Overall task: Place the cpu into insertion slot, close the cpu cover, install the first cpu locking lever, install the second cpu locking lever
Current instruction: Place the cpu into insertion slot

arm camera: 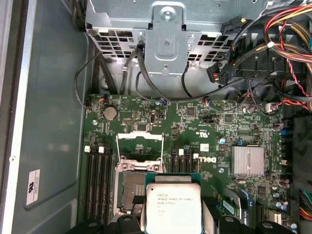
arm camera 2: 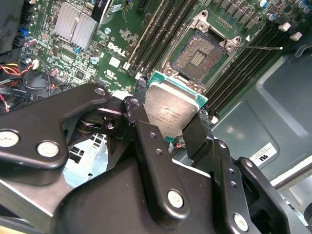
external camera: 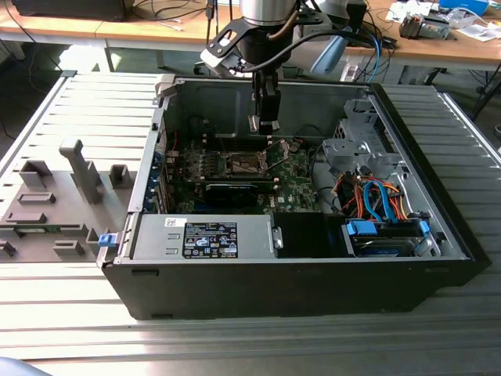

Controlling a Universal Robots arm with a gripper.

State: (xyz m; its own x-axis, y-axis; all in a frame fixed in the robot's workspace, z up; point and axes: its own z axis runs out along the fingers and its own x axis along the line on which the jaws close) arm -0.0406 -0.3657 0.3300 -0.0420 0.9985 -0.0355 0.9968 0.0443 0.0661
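The pincer (arm camera 2: 166, 114) is gripping the cpu (arm camera 2: 173, 103) by its edges, holding it level for seating; it is hovering above the insertion slot (arm camera 2: 199, 56). The cpu cover (arm camera: 140, 136) is standing open, leaving the contacts exposed.

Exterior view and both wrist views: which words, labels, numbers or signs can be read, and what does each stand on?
Small thin square cpu with silver-grey metal top, in the gripper: printed lines, too small to read.
Green circuit board: white brand logo; other print too small.
White sticker on grey case wall: too small.
Black label on silver power supply box: blurred, unreadable.
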